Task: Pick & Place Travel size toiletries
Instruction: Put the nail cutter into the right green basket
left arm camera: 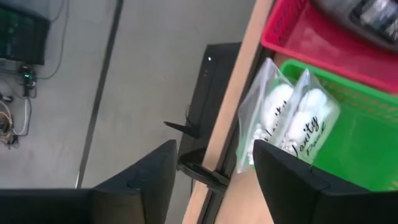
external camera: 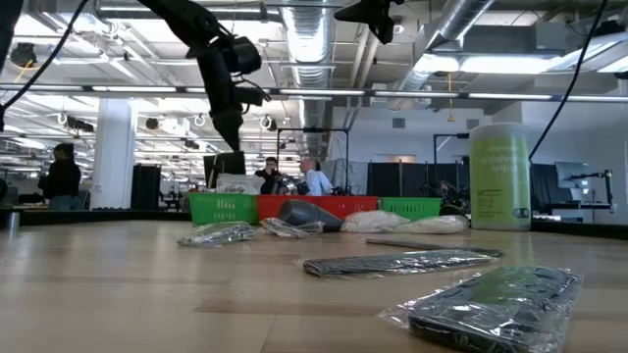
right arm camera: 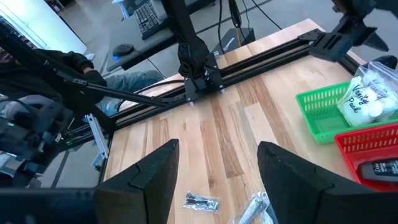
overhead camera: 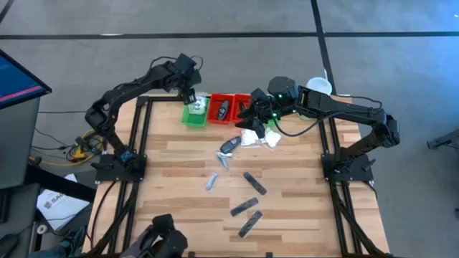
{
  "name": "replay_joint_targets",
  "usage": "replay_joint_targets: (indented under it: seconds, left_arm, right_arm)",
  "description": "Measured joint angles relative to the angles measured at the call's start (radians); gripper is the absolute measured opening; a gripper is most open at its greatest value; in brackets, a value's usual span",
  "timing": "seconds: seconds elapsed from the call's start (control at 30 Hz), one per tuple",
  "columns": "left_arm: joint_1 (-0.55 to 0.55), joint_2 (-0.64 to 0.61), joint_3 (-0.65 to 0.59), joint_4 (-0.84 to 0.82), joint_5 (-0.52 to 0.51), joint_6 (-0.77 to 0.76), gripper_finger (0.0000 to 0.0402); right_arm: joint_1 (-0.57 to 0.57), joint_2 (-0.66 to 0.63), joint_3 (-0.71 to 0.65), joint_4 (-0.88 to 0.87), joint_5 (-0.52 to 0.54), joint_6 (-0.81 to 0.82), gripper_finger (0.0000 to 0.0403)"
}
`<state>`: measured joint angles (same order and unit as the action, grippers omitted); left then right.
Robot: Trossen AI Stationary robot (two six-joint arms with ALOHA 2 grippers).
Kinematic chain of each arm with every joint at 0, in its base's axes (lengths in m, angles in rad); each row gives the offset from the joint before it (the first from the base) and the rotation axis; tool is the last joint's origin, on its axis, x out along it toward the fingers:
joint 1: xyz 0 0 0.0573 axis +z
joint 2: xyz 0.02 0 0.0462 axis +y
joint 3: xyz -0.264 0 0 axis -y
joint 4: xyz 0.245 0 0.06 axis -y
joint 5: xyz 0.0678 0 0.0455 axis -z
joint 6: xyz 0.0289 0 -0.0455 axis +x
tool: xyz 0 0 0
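High view, from left: we see the left claw (overhead camera: 192, 96) spread above the green tray (overhead camera: 195, 113), which holds white packets (overhead camera: 198, 106) at the desk (overhead camera: 287, 215) edge. Right claw (overhead camera: 251, 115), spread, hovers near more packets (overhead camera: 262, 137); dark bars (overhead camera: 251, 203) lie on open desk.

Between my parted fingers (left arm camera: 292, 186), a clear packet of white balls (left arm camera: 289, 115) lies in the green tray (left arm camera: 367, 143) beside the red tray (left arm camera: 311, 46).
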<state>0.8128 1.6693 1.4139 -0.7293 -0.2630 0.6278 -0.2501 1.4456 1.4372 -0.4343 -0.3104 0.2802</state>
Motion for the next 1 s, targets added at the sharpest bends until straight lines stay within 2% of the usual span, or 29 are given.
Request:
replay_joint_targets:
  seconds: [0.27,0.5,1.0]
  left_arm:
    - [-0.004,-0.068,0.000,0.054,0.010,-0.092,0.0209]
    - [-0.028,-0.115,0.000,0.086,0.061,-0.210,0.0208]
    - [-0.176,-0.252,-0.004,0.111,0.149,-0.533,0.0197]
  right_arm:
    - [0.000,0.000,0.000,0.000,0.000,-0.003,0.0210]
    - [0.000,0.000,0.000,-0.003,-0.001,-0.003,0.0210]
    - [0.001,0.000,0.001,-0.121,-0.004,-0.028,0.0210]
